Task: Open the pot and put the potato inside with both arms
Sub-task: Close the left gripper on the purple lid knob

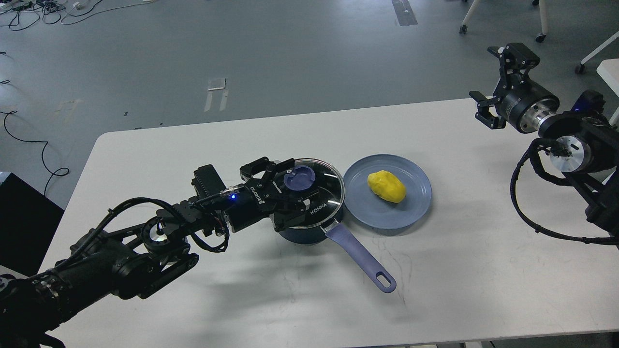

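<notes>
Black jointed arms (pixel 121 251), silver wrist rings (pixel 541 111), looping black cables (pixel 522 203).

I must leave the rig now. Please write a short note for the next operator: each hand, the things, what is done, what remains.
Left hand: open, fingers around the blue knob of the lid; grip not confirmed.
Right hand: open, empty, raised at the table's far right.
Pot: on the table, lid on.
Potato: on the blue plate, right of the pot.
Done: left hand at the knob.
Left: lift the lid, put the potato in.
</notes>
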Controlling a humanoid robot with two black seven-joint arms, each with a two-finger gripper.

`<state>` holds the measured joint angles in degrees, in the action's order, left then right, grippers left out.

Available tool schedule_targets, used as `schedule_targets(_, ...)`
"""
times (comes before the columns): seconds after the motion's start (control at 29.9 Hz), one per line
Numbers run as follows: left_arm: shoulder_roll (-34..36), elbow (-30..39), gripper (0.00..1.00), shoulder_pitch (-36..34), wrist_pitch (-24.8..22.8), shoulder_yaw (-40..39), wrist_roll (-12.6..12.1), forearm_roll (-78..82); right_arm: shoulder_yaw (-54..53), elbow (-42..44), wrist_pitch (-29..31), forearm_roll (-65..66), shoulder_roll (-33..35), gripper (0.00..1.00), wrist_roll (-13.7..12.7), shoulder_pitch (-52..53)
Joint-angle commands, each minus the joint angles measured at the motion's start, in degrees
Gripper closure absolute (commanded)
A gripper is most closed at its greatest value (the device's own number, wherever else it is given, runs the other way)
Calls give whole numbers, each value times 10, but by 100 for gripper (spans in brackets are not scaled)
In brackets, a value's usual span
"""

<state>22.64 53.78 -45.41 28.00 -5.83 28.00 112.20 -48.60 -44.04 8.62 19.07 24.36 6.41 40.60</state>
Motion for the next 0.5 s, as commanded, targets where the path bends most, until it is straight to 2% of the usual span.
schedule_targets(0.0, 0, -1, 33, 1, 0, 1, 0, 0, 0, 0, 0, 0, 1, 0, 0, -1)
schedule_targets(0.07, 1, -2, 45, 1, 0, 1, 0, 0, 0, 0, 0, 0, 1, 0, 0, -1)
schedule_targets(0.1, 1, -2, 46, 0, 0, 1, 0, 0, 0, 0, 0, 0, 1, 0, 0, -1)
schedule_targets(0.47, 0, -9, 47, -1, 0, 0, 0, -2, -1, 4, -3, 1, 1, 0, 1, -3)
